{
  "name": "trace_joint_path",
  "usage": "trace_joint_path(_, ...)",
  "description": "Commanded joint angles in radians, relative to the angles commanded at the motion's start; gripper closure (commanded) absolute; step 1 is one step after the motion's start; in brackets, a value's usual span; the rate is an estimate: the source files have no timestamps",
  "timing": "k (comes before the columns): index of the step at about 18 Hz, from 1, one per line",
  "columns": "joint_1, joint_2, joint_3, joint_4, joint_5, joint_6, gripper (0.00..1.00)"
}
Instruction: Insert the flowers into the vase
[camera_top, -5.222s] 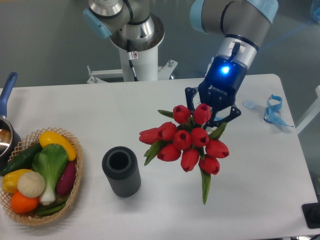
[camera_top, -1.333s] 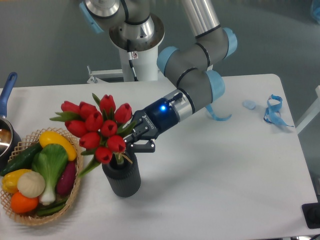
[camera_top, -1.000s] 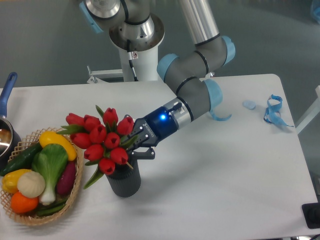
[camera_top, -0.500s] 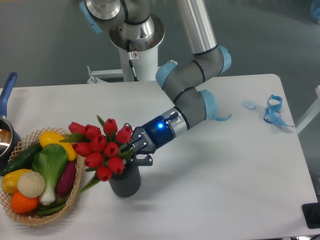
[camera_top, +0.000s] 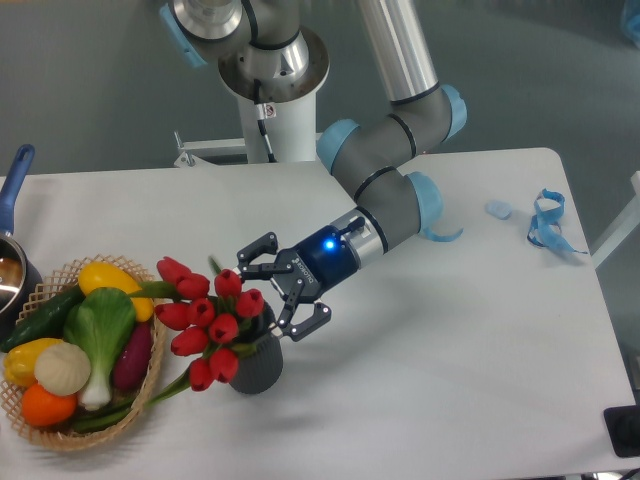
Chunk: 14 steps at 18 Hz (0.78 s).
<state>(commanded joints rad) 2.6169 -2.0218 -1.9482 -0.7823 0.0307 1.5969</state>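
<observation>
Flowers (camera_top: 208, 325) sit with their stems in the vase (camera_top: 252, 362), leaning left toward the wicker basket (camera_top: 150, 375), while the gripper (camera_top: 285, 295) beside them has its fingers spread wide, holding nothing.

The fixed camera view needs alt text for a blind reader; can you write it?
A bunch of red tulips stands in a dark grey ribbed vase on a white table, leaning toward a wicker basket of vegetables. The robot's gripper is open beside the flowers.

flowers (camera_top: 207, 318) hide most of vase (camera_top: 256, 366), mouth included; stems partly visible; pot (camera_top: 12, 262) cropped at left edge.
</observation>
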Motion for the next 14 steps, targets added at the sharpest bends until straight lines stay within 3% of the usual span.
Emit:
trace_joint_path(3, 0.02, 0.049, -0.012, 0.0, 0.024, 0.028, 0.0)
trace_joint_path(5, 0.041, 0.087, -0.026, 0.0, 0.133, 0.048, 0.0)
trace_joint_path(8, 0.097, 0.181, -0.026, -0.002, 0.242, 0.04, 0.0)
trace_joint_path(10, 0.178, 0.239, -0.017, -0.003, 0.281, 0.028, 0.0)
trace_joint_path(14, 0.299, 0.311, 0.145, -0.014, 0.524, -0.039, 0.0)
